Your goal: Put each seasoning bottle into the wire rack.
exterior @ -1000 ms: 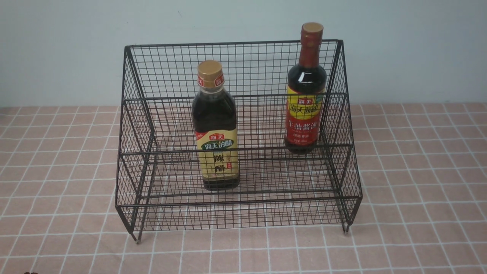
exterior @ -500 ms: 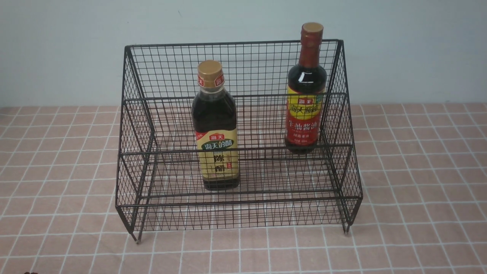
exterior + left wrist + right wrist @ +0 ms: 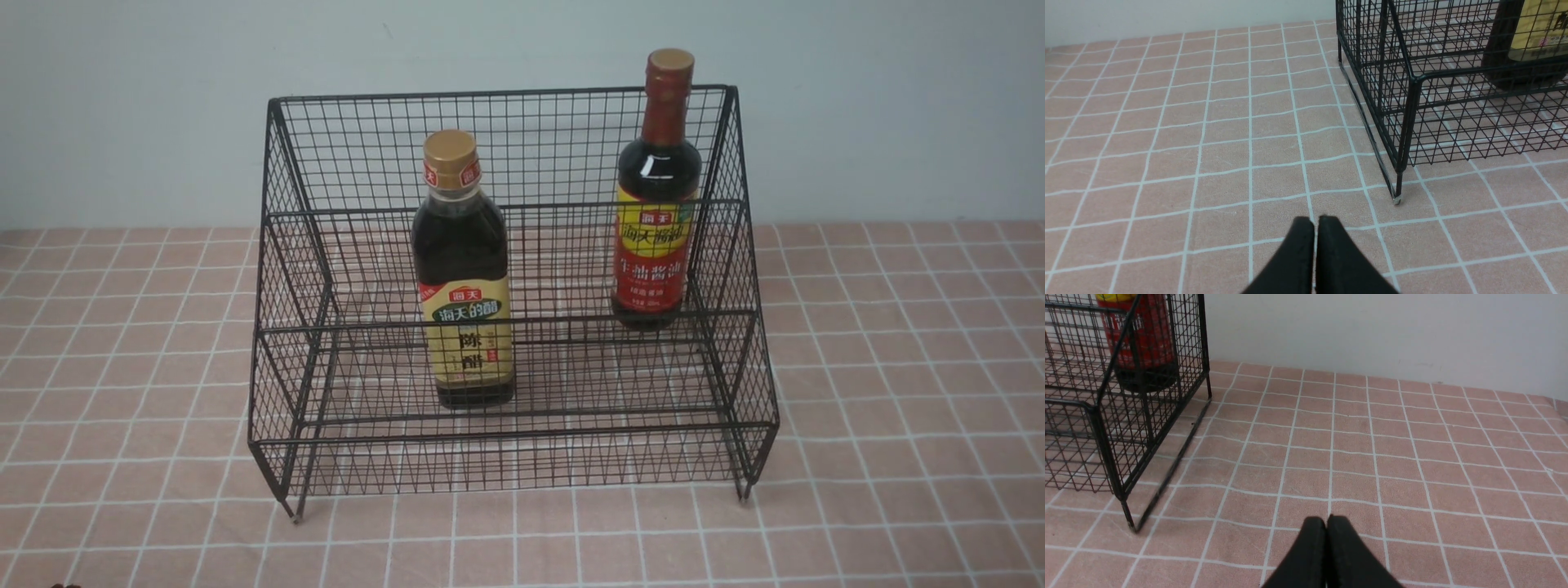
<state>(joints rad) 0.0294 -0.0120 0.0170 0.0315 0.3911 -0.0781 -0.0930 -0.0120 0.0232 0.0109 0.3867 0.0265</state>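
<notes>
A pale, plain wall [image 3: 131, 114] backs a table covered in a pink cloth [image 3: 898, 392] with a matte, slightly rumpled weave and a grid of thin white lines. The left gripper [image 3: 1315, 222] hangs over the bare cloth near the rack's front corner foot; its two black, smooth, wedge-shaped fingers are pressed together with only a hairline seam between them, and they hold nothing. The right gripper [image 3: 1326, 522] is likewise closed tip to tip and empty, above the cloth off the rack's other side. The wire rack [image 3: 343, 269], of thin black metal mesh with a tall back, sloped sides and three stepped tiers, stands on short legs. The squarish bottle [image 3: 464, 269], clear-walled with dark liquid, a gold cap and a tan label, stands upright on the middle tier near the middle. The round long-necked bottle [image 3: 657, 192], dark and glossy with a red-and-yellow label, stands upright on the upper rear tier at the right end.
</notes>
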